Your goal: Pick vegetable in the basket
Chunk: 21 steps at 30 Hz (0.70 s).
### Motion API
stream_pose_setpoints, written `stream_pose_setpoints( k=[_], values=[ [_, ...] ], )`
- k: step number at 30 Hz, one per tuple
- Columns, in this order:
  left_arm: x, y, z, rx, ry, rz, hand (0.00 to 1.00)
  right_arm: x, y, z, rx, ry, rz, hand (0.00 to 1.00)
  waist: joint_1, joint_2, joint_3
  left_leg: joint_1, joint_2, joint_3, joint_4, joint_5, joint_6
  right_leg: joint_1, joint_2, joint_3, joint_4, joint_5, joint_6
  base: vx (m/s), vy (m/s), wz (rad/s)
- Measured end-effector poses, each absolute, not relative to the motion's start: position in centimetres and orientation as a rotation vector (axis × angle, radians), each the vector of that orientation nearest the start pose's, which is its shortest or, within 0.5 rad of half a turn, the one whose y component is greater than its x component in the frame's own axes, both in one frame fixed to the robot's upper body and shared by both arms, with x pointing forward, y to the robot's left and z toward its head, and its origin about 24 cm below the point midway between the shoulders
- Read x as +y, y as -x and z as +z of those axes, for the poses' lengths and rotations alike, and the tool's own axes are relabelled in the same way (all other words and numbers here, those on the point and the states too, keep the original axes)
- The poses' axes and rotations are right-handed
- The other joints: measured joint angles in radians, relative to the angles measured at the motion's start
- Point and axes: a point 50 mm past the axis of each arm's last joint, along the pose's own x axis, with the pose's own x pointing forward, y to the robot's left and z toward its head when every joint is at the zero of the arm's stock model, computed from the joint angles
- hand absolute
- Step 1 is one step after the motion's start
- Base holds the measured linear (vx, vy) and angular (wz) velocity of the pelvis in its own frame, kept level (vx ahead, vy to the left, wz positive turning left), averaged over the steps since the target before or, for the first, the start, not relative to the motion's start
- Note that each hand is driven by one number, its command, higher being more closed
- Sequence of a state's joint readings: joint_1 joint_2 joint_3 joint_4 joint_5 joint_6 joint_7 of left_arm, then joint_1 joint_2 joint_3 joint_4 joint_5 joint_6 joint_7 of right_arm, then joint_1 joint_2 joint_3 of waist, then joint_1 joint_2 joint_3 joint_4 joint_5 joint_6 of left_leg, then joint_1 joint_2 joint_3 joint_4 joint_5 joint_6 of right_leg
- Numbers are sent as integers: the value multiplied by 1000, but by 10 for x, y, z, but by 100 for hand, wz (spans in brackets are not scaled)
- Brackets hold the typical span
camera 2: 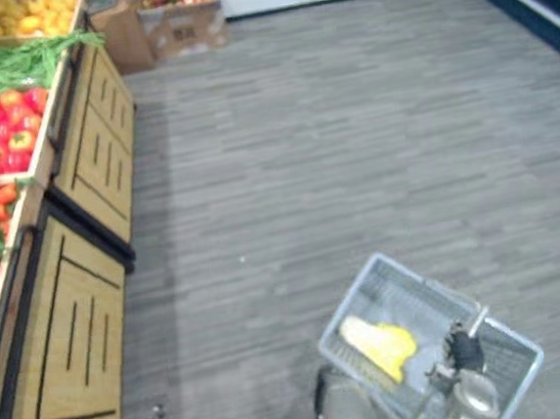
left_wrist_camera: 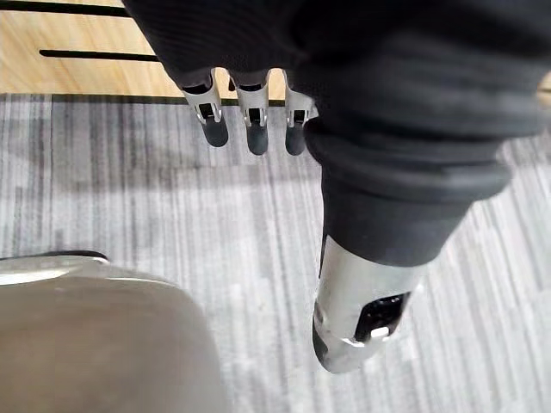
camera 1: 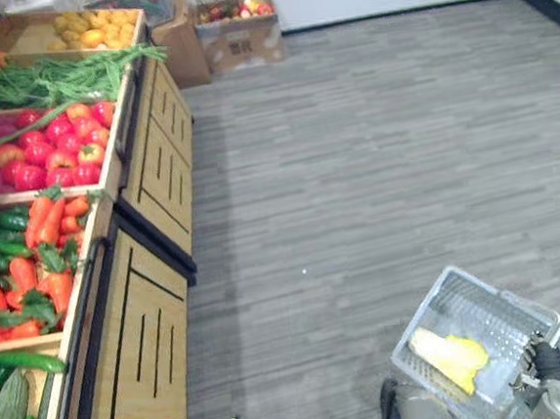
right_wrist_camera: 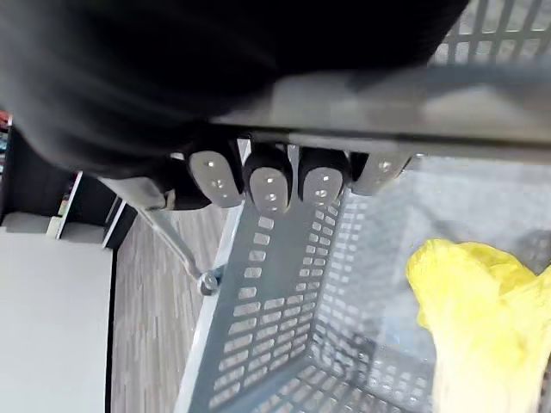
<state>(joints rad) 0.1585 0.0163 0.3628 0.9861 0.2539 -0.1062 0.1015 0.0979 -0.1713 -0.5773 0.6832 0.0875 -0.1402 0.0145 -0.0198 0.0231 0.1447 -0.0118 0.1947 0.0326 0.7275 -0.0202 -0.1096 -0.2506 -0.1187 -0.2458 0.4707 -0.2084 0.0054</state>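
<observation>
Over one edge of the basket (right_wrist_camera: 258, 292), the right hand (camera 1: 541, 361) is curled tight round the handle (right_wrist_camera: 387, 90). One yellow vegetable (camera 1: 452, 354) lies inside. The left hand (left_wrist_camera: 256, 129) hangs with loose, straight fingers. Next, I think, it must reach for carrots (camera 1: 51, 225) on the stand (camera 1: 140, 349).

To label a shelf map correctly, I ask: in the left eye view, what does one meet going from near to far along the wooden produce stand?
cucumbers → carrots → red peppers → long green stalks → yellow produce → cardboard box
</observation>
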Motion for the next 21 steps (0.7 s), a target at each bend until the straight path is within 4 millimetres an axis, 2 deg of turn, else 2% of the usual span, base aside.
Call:
stream_pose_setpoints(
  k=[1, 2, 4, 6, 8, 10, 11, 12, 13, 14, 15, 16, 18, 20, 21],
  values=[
    [214, -71, -158, 1058, -113, 356, 0, -316, -134, -82, 539, -49, -652, 100, 5, 1, -1, -47, 22, 14, 124, 39, 4, 45, 5, 1, -21, -19, -1, 420, -233, 12],
    [214, -70, -158, 1064, -105, 362, 0, -317, -134, -82, 541, -48, -651, 100, 10, 4, -1, -79, 41, 33, 192, 23, 14, 71, 12, 2, -35, -23, -4, 295, -140, -11],
    [217, -68, -158, 1050, -15, 457, 0, -316, -131, -84, 547, -58, -662, 100, 30, 0, 3, -182, 72, 100, 312, -58, 49, 193, 21, 3, -128, -24, -4, 401, -139, -7],
    [217, -66, -158, 1044, 43, 519, 0, -317, -127, -85, 544, -81, -693, 100, 37, -1, 4, -253, 74, 157, 317, -103, 43, 277, 17, 2, -203, -30, 6, 382, -15, -1],
    [218, -67, -157, 1036, 68, 557, 0, -315, -126, -87, 554, -93, -701, 100, 53, -6, 5, -305, 72, 243, 218, -141, 46, 328, 5, -1, -246, -34, 19, 264, 87, -10],
    [219, -67, -157, 1033, 68, 575, 0, -313, -123, -90, 569, -98, -710, 100, 51, -14, 5, -316, 61, 363, -16, -149, 55, 382, -20, -25, -278, -50, 63, 365, 174, 12],
    [219, -65, -157, 1038, 64, 578, 0, -313, -116, -93, 588, -93, -719, 100, 51, -13, 5, -314, 51, 418, -163, -115, 71, 419, -28, -39, -291, -62, 86, 410, 216, 36],
    [219, -65, -157, 1038, 63, 578, 0, -313, -110, -95, 603, -88, -728, 100, 51, -9, 4, -314, 35, 437, -293, -61, 67, 446, -30, -56, -302, -75, 109, 358, 210, 42],
    [219, -65, -157, 1038, 65, 576, 0, -311, -107, -97, 614, -92, -732, 100, 52, -14, 5, -313, 20, 452, -334, -39, 144, 462, -36, -65, -307, -84, 123, 442, 249, 59],
    [224, -67, -156, 1030, 50, 583, 0, -302, -106, -103, 637, -116, -728, 100, 50, -45, 0, -288, -41, 453, -374, -48, 155, 478, -64, -76, -321, -72, 110, 513, 292, 60],
    [224, -70, -155, 1014, 51, 583, 0, -296, -109, -104, 640, -116, -704, 100, 53, -51, -1, -301, -56, 443, -367, -61, 182, 478, -68, -67, -341, -21, 98, 505, 283, 53],
    [225, -71, -154, 1009, 50, 585, 0, -294, -112, -105, 641, -116, -690, 100, 58, -54, 1, -306, -59, 441, -350, -72, 191, 482, -69, -55, -351, 0, 100, 401, 233, 31],
    [224, -69, -155, 1018, 53, 591, 0, -286, -121, -105, 637, -115, -646, 100, 78, -53, 0, -308, -63, 449, -295, -102, 234, 501, -79, 4, -350, 79, 114, 391, 222, 19],
    [222, -67, -156, 1031, 59, 589, 0, -278, -125, -107, 642, -109, -608, 100, 105, -54, -6, -273, -81, 448, -319, -104, 235, 495, -90, 51, -323, 148, 126, 276, 180, 2],
    [222, -61, -158, 1054, 48, 586, 0, -274, -124, -110, 654, -116, -595, 100, 107, -62, -21, -237, -116, 428, -377, -110, 226, 467, -110, 75, -249, 163, 134, 254, 178, 15]
  ],
)
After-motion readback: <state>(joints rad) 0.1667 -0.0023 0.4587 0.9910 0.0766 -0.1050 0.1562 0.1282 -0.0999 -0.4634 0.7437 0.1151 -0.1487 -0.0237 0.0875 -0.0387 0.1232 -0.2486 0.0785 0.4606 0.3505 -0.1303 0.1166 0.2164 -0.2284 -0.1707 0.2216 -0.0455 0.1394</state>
